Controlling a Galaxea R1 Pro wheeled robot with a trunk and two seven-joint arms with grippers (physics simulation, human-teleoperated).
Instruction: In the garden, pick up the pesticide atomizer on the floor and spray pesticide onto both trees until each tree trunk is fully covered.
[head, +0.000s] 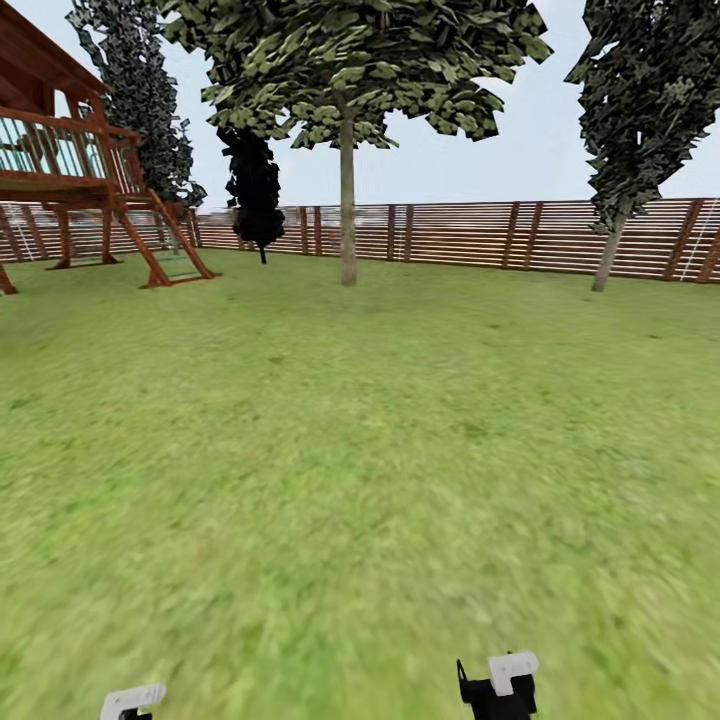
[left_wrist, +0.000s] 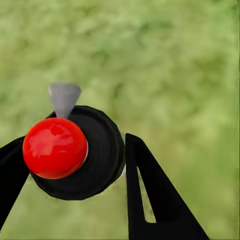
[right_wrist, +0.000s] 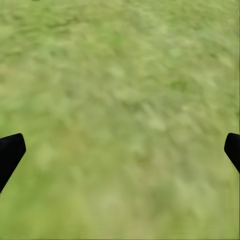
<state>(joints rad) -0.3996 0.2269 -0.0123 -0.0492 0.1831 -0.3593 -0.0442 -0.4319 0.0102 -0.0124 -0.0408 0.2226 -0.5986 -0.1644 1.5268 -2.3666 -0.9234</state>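
Atomizer (left_wrist: 75, 152): round black body, glossy red ball cap, grey cone nozzle, seated between the left gripper (left_wrist: 67, 170) fingers, which close against its sides. Grass lawn (head: 360, 450) extends to a slatted wooden fence (head: 480, 235); one grey-trunked tree (head: 347, 200) stands ahead, a wooden play structure (head: 90, 190) to its left. Right gripper (right_wrist: 120, 152) jaws spread wide, empty, above grass

Both grippers (head: 132, 702) (head: 498, 686) and wooden play tower (head: 70, 190) cut by frame edges.
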